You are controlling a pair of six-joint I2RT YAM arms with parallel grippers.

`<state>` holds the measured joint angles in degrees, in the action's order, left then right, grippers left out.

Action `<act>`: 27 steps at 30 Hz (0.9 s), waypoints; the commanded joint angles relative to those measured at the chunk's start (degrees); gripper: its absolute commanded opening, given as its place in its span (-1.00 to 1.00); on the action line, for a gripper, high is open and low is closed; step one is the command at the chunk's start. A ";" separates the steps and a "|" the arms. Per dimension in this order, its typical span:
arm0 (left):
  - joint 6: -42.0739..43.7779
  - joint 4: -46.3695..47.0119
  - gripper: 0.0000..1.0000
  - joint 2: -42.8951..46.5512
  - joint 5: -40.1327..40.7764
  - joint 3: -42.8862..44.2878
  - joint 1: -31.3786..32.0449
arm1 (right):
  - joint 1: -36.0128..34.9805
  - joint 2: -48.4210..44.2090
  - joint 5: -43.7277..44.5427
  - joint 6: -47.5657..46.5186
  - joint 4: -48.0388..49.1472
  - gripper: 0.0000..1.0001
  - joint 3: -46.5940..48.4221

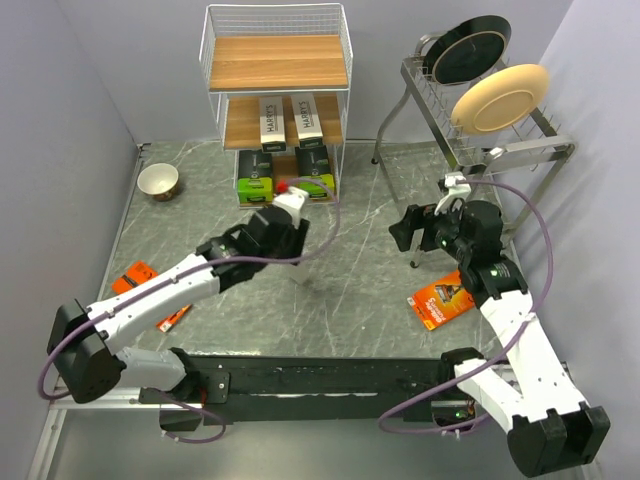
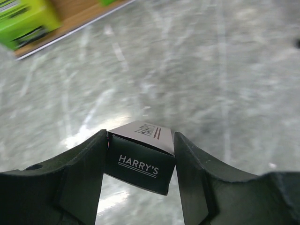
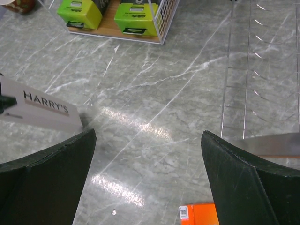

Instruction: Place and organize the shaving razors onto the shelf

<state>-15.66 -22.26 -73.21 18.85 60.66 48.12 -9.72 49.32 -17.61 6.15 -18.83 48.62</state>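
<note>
My left gripper (image 1: 283, 225) is shut on a long white HARRY'S razor box (image 1: 291, 204) and holds it off the table in front of the shelf (image 1: 275, 60). In the left wrist view the box's dark end (image 2: 139, 164) sits between both fingers (image 2: 84, 173). Two HARRY'S boxes (image 1: 272, 122) lie on the middle tier, and black-and-green boxes (image 1: 256, 178) sit on the bottom tier. One orange razor pack (image 1: 443, 300) lies right of centre; another orange pack (image 1: 135, 278) lies partly under the left arm. My right gripper (image 1: 408, 235) hangs open and empty over bare table.
A small bowl (image 1: 158, 181) sits left of the shelf. A grey metal dish rack (image 1: 480, 140) stands at the back right, with a black plate (image 1: 468, 50) and a cream plate (image 1: 500, 98) in it. Grey walls close off the left and right sides.
</note>
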 commanded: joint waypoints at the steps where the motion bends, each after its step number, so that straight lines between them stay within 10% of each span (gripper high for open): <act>1: 3.09 -2.35 -0.14 1.75 -3.29 3.32 -5.48 | 0.31 3.14 -0.06 -1.40 2.39 1.00 4.20; 18: -5.78 -11.39 -0.18 6.41 -17.36 -9.52 -9.19 | 0.31 18.70 -0.58 -0.45 1.78 1.00 18.52; 27: -15.54 -25.89 0.48 4.48 -24.28 -7.14 -7.51 | 0.31 21.43 -1.46 0.44 3.10 1.00 19.58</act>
<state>-25.78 -36.21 -67.77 2.52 55.05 40.45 -9.76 71.05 -19.66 6.26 -18.00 65.76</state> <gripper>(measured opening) 0.703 1.000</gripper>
